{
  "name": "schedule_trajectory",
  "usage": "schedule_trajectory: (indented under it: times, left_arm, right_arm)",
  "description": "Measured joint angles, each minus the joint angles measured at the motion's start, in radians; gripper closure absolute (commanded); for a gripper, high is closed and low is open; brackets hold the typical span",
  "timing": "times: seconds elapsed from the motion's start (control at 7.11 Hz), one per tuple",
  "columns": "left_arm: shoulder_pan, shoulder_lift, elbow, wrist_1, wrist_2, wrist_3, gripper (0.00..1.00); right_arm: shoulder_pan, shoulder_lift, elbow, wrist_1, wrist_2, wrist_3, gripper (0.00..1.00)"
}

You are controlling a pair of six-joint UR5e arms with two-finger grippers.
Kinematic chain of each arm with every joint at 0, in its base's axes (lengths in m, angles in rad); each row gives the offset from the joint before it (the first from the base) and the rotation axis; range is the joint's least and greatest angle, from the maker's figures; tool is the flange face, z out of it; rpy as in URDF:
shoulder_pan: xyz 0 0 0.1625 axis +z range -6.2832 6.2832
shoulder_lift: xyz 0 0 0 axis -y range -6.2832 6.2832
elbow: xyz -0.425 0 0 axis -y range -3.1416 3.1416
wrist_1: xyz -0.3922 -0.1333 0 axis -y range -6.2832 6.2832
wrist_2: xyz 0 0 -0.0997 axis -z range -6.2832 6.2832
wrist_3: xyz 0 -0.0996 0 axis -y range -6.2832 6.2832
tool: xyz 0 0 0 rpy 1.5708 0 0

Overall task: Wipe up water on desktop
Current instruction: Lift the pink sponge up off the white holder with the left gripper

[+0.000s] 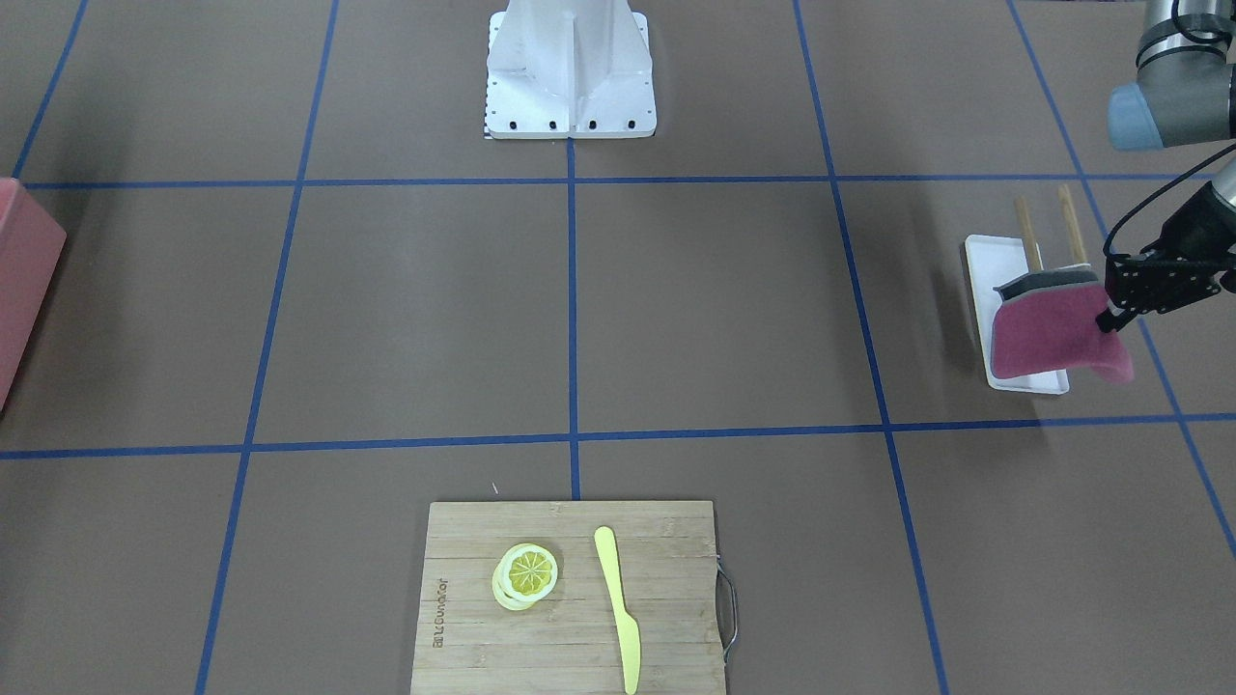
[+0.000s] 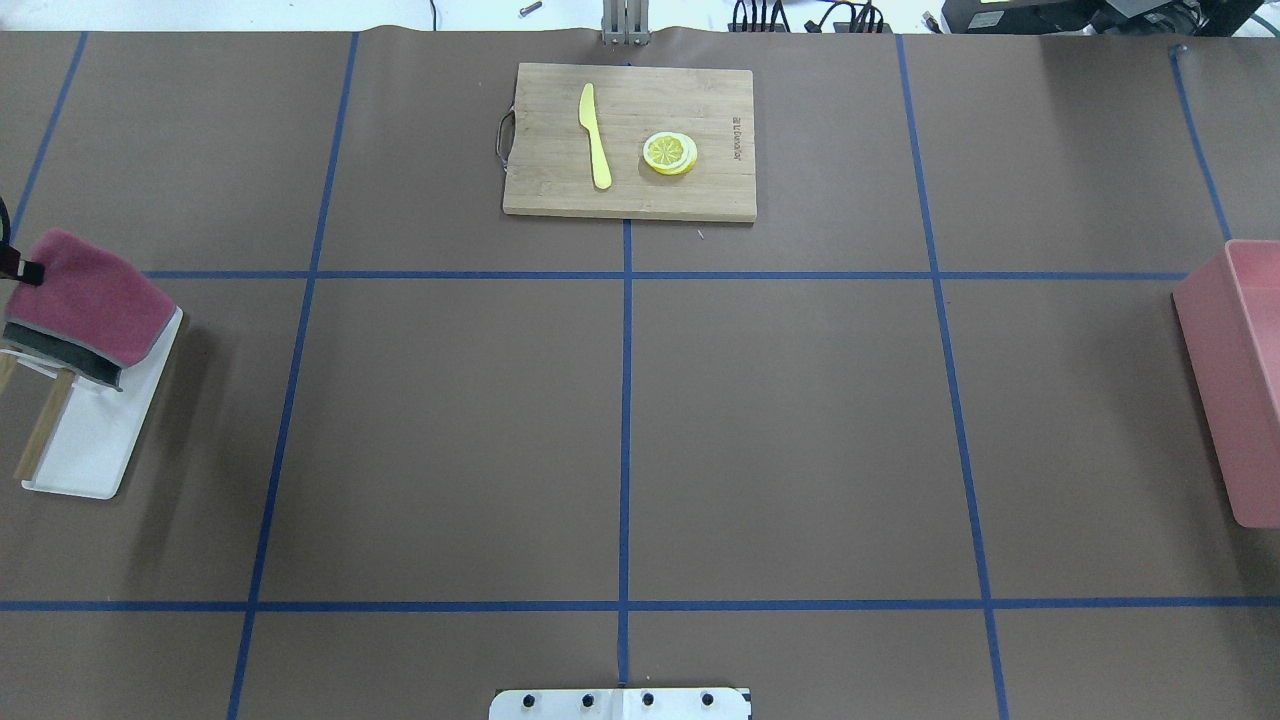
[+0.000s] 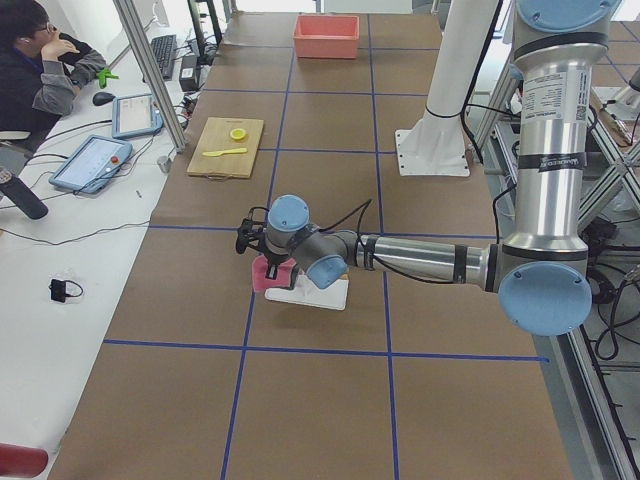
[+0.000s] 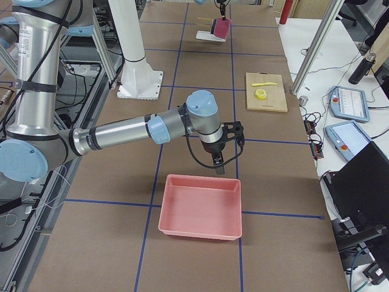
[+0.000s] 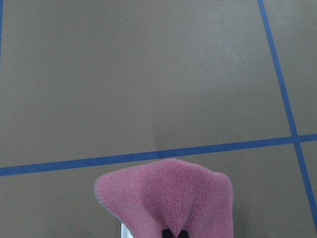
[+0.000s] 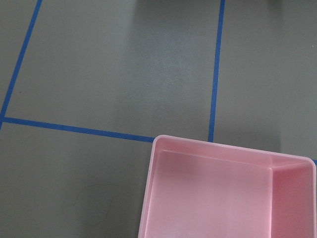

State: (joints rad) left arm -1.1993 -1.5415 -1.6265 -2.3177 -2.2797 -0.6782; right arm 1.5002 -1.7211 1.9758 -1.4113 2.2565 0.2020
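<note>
Two arms on this rig, and only the left one has anything in hand. The left gripper (image 1: 1110, 320) has its fingers pinched tight on one corner of a fuzzy pink cloth (image 1: 1048, 343). The rest of the cloth drapes over a dark grey pad (image 1: 1048, 283) with two wooden handles (image 1: 1028, 232) sticking out behind it. All that sits over a white tray (image 1: 977, 280) close to the desktop's edge at the robot's left end.

The desktop (image 2: 780, 420) itself is the big matte brown sheet with blue tape squares, running under everything, with the white robot base (image 1: 570, 72) bolted at the middle of the robot-side edge.

The right gripper (image 4: 217, 159) hangs just above the near rim of a pink bin (image 4: 200, 232) at the desktop's right-end edge. Honestly I can't tell from here whether its fingers are open or closed, and its own wrist camera only shows the bin and the tape lines.

At the middle of the far edge, operators' side, there's a bamboo cutting board (image 2: 700, 100) carrying a yellow plastic knife (image 2: 595, 135) and a little stack of lemon slices (image 2: 670, 153), well apart from each other. A brand name is burned in along one short edge of the board, but the letters are too small to read properly. Same for the black lettering on the left arm's upright tube.

A person (image 3: 40, 70) sits at the side bench past the board.
</note>
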Motion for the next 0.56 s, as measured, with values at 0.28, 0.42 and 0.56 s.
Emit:
schedule_trajectory:
  times: [0.28, 0.42, 0.56]
  left_arm:
    - [-0.006, 0.005, -0.014, 0.000, -0.001, 0.002, 1.00]
    - [-0.020, 0.005, -0.023, 0.001, -0.002, 0.002, 1.00]
    - [-0.047, 0.004, -0.031, 0.000, -0.001, 0.000, 1.00]
  right_arm:
    - [0.000, 0.000, 0.001, 0.000, 0.000, 0.000, 0.00]
    - [0.000, 0.001, 0.001, 0.000, 0.000, 0.001, 0.00]
    - [0.000, 0.002, 0.001, 0.000, 0.000, 0.001, 0.00]
